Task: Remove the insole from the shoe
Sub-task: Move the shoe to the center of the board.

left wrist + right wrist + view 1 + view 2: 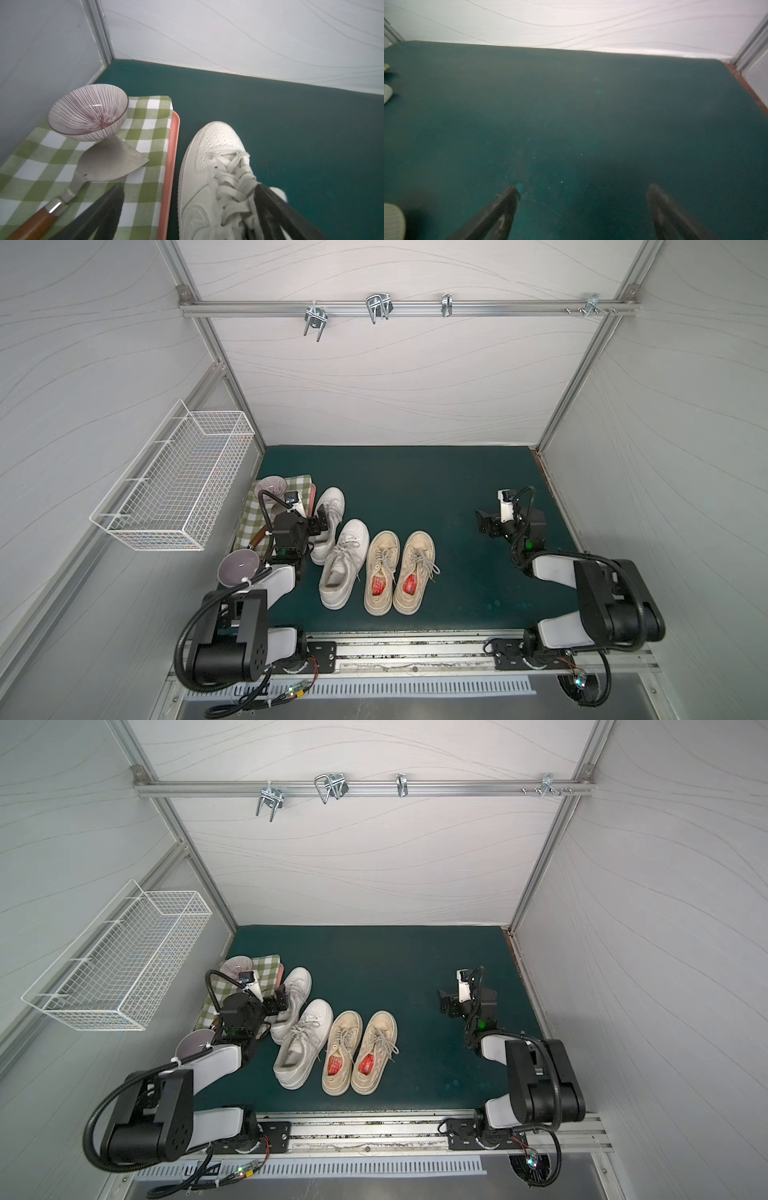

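The left gripper [322, 522] is held with its jaws spread wide and empty, just above the laces of a white sneaker [216, 145]; whether they are touched cannot be told. That sneaker's insole is hidden under the gripper and wrist. A second white sneaker [345, 564] lies just beside it, toward the right gripper, and beyond that a beige pair [384, 549], in whose heel openings red insoles [410, 584] are seen. The right gripper [582, 188], likewise spread and empty, is held over bare green surface [591, 104], well apart from every shoe. Which shoe is meant cannot be told.

An insole is judged to be light, thin and floppy, and possibly lightly stuck to the shoe bed. Only its heel end is exposed through the collar; the forepart is buried under tongue and laces. The heel edge is therefore judged the place to be pinched, with one finger slipped beneath it. As the shoe itself is light, it is likely to be lifted along unless pinned down by the other gripper.
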You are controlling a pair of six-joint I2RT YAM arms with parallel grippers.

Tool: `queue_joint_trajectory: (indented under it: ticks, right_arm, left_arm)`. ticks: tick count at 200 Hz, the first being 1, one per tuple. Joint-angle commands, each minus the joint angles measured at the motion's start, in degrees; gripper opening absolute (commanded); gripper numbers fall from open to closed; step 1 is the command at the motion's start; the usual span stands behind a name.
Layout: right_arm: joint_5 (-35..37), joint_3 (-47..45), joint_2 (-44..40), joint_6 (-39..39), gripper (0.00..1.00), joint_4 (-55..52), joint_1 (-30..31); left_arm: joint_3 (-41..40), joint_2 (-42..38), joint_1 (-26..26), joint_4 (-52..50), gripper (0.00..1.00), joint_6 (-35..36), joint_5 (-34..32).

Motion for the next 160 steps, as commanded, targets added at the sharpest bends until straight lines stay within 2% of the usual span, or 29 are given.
queue_joint_trajectory:
  ticks: [1,28,45,62,80,98,113,132,149,160]
  right_arm:
    - [4.2,0.4,-6.7,-3.8,0.99,-5.2,3.2]
    - [5.2,3.0,-14.4,1.6,0.99,-12.3,4.5]
    - [6.6,6.1,-18.9,6.2,0.99,-19.6,5.2]
    - [10.3,10.9,-22.5,14.3,0.99,-29.0,5.1]
    - [12.2,16.7,-24.7,21.2,0.99,-40.2,5.0]
    - [12.6,22.1,-25.6,30.6,0.99,-51.7,3.8]
    - [10.0,25.1,-25.5,37.7,0.99,-60.6,0.8]
    - [-2.8,25.7,-25.0,37.9,0.99,-64.4,-4.8]
    - [-6.8,25.6,-25.5,35.2,0.99,-67.2,-5.6]
    - [-6.8,25.2,-26.8,33.6,0.99,-67.9,-4.4]
  left_arm:
    - [1.8,-5.7,-1.9,-7.6,1.0,-0.8,-6.1]
    - [7.5,-12.4,-3.0,-22.0,1.0,-7.9,-13.9]
    - [11.5,-15.8,-3.2,-30.8,1.0,-17.3,-18.9]
    - [17.2,-17.9,-3.1,-42.9,1.0,-25.6,-21.8]
    - [22.1,-19.8,-3.2,-51.1,1.0,-29.1,-17.5]
    - [25.2,-22.3,-3.2,-60.2,0.99,-36.6,-15.3]
    - [24.8,-25.3,-2.4,-61.9,0.99,-36.7,-9.5]
    - [24.1,-28.4,-2.0,-62.0,0.99,-33.5,-0.8]
    - [25.9,-28.7,-2.2,-66.9,0.99,-32.1,1.8]
    - [27.7,-27.6,-2.3,-70.9,0.99,-31.3,2.3]
